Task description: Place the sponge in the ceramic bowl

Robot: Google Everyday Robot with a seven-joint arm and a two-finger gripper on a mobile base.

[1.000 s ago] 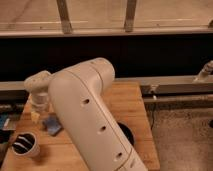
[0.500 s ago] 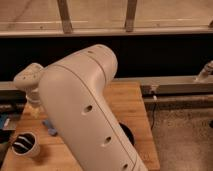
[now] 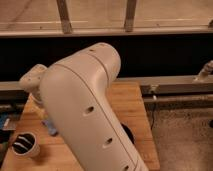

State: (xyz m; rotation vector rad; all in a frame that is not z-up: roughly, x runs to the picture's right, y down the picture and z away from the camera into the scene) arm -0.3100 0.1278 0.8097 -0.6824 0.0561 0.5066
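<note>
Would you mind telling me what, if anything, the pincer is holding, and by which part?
It cannot be told: the pincer, over the left of the table, is partly hidden behind the arm, with the sponge just below it.

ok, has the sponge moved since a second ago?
No. The sponge lies where it was on the wooden table, same gap to the striped cup. The hand is above it at the table's left, largely behind the arm.

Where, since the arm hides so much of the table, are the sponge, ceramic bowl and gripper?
sponge (image 3: pixel 50 126): camera view, blue corner beside the arm (image 3: pixel 85 115).
ceramic bowl (image 3: pixel 128 133): camera view, dark rim peeking from behind the arm.
gripper (image 3: pixel 35 97): camera view, pale body, just above the sponge.
</note>
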